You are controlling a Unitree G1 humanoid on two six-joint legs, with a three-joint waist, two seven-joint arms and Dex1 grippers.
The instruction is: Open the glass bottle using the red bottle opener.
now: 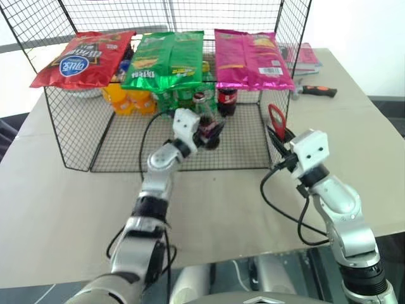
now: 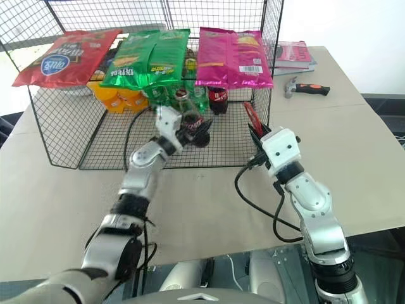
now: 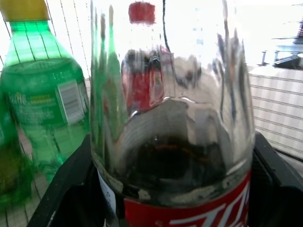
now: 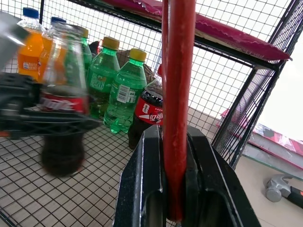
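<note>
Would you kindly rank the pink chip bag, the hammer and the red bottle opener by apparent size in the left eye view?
1. The pink chip bag, clearly the largest.
2. The hammer.
3. The red bottle opener, held in the right gripper; only slightly smaller than the hammer, partly hidden and nearer the camera, so their order is unsure.
</note>
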